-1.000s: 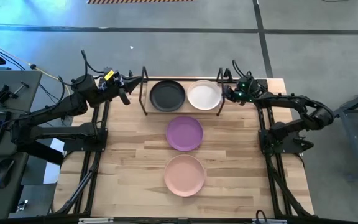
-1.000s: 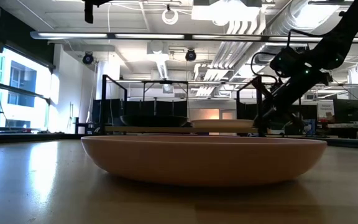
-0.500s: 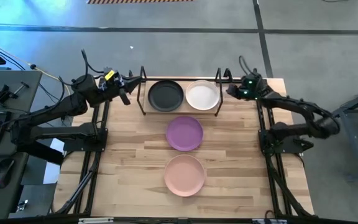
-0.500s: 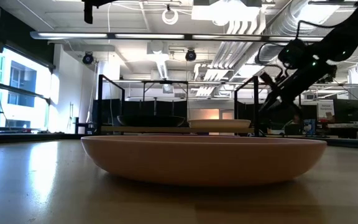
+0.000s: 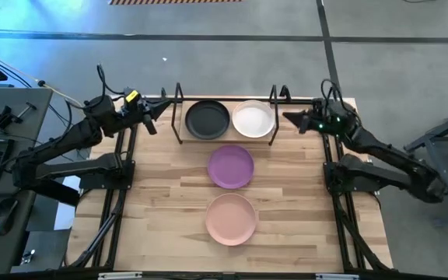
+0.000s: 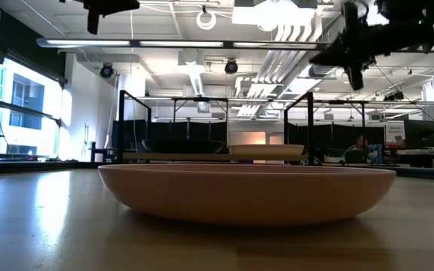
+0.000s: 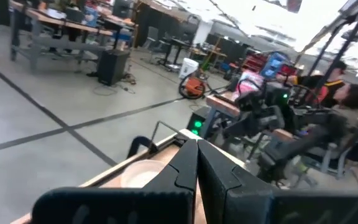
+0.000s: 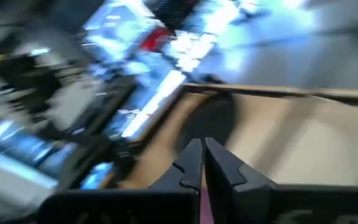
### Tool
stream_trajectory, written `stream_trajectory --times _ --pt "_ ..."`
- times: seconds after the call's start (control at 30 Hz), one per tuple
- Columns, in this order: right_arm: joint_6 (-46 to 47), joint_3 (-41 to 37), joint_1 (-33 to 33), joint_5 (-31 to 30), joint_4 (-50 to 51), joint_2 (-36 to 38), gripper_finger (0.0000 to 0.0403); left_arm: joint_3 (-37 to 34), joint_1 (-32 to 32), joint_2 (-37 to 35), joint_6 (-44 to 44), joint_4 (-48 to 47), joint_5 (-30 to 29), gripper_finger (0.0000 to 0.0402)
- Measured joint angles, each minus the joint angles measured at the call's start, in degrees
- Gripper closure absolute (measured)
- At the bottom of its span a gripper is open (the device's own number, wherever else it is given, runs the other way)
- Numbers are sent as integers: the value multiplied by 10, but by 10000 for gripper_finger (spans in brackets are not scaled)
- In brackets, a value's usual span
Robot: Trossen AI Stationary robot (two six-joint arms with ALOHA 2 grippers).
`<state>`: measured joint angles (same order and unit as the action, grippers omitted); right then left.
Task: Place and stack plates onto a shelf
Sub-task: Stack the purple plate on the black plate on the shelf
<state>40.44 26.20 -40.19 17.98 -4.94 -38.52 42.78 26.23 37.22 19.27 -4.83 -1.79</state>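
Seen from above, a wooden table [image 5: 162, 210] fills the middle of the frame, with one dark robot arm on each side. Near the table's top edge stands the shelf [image 5: 226, 138], a low wood board with thin black wire uprights.

Two plates already lie on the shelf side by side: the black plate [image 5: 208, 119] on the left and the cream-white plate [image 5: 254, 119] on the right. Two more are not yet placed. The purple plate [image 5: 231, 166] lies on the table at the centre of the frame, just below the shelf, and the pale pink plate [image 5: 231, 218] lies below it, nearer the bottom edge. So the task looks about half done, with both remaining plates to be stacked on the shelved pair.

The left gripper [image 5: 148, 120] hangs in the upper left, beside the shelf's left end, holding nothing. Its wrist camera shows its fingers [image 7: 180, 168] pressed together. The right gripper [image 5: 292, 119] hangs in the upper right, beside the shelf's right end, also empty, its fingers [image 8: 191, 163] together with a thin gap.

From table height, the pink plate fills the foreground and hides the purple one entirely. The shelved plates show only as thin edges behind it. The right wrist picture is heavily smeared, so little beyond the fingers can be made out.
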Motion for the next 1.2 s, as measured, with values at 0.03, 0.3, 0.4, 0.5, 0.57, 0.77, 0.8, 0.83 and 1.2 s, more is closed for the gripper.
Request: stream_trajectory --times 0.03,0.3,0.4,0.5,0.57,0.77,0.8,0.83,1.2 --pt "-2 0 37 -17 -19 4 403 -9 -1 -4 5 11 5 401" --pt "-85 0 306 -199 -143 -29 403 -71 -68 -31 45 76 4 401" --pt "-125 0 359 -233 -177 -45 403 -71 -110 -30 25 58 -16 401" --pt "-151 0 381 -244 -201 -53 403 -71 -134 -37 12 61 -31 401" --pt "-154 0 382 -244 -207 -55 403 -71 -141 -38 10 60 -40 401" --pt "-136 4 380 -263 -216 -56 403 -71 -141 -38 8 60 -46 401" --pt "-113 16 380 -269 -205 -62 403 -71 -141 -38 14 60 -46 401" --pt "-93 37 380 -269 -183 -71 403 -71 -141 -37 22 60 -48 401" --pt "17 332 454 -281 294 -338 391 -71 -141 -38 37 61 -50 401"
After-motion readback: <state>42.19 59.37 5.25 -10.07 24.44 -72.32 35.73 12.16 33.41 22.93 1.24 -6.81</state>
